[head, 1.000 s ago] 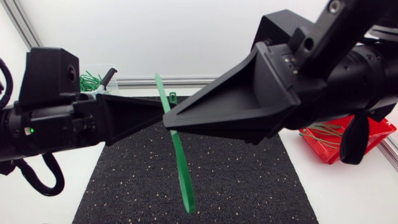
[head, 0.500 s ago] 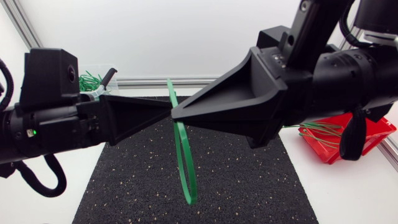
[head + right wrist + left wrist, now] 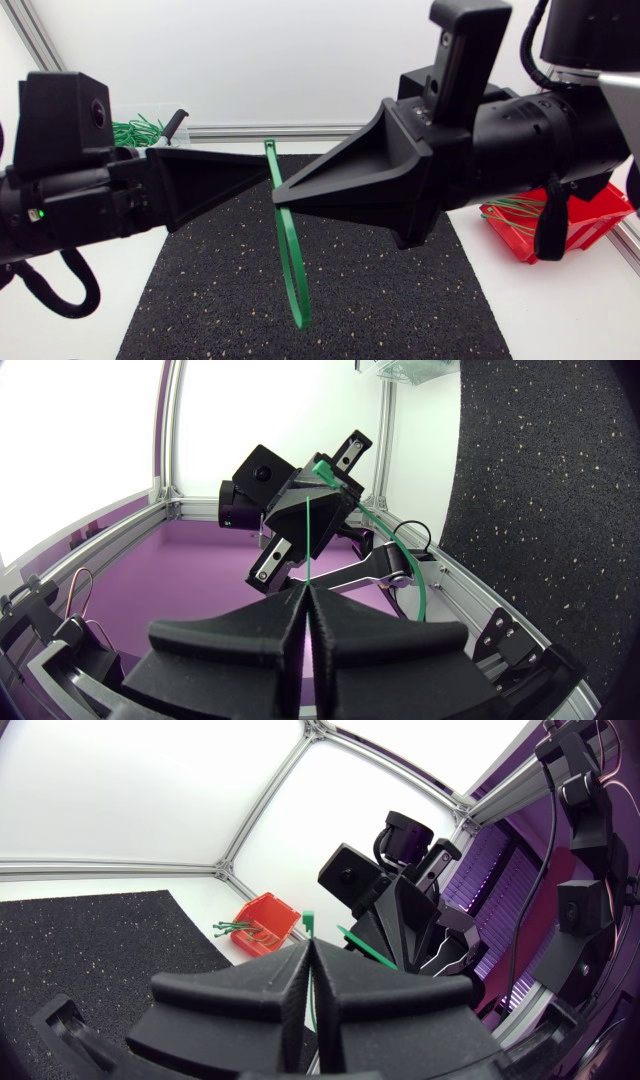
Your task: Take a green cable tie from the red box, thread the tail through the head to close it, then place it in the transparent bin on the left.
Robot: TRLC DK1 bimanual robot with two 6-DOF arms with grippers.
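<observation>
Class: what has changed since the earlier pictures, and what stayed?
The green cable tie turned from edge-on to show its narrow loop as the right tool rolled. It and the left tool stayed shut on the tie; the red box kept still.

We see a white table (image 3: 560, 310) with a black, pale-speckled mat (image 3: 400, 300) lying flat across the middle and lower part of the frame. A red box (image 3: 590, 225) stands on the bare white surface at the right edge, just beside the mat, with loose green cable ties (image 3: 512, 214) inside it. In the upper left, a transparent bin (image 3: 155, 135) sits on the table past the mat's far corner, and we make out green ties (image 3: 128, 130) in it.
</observation>
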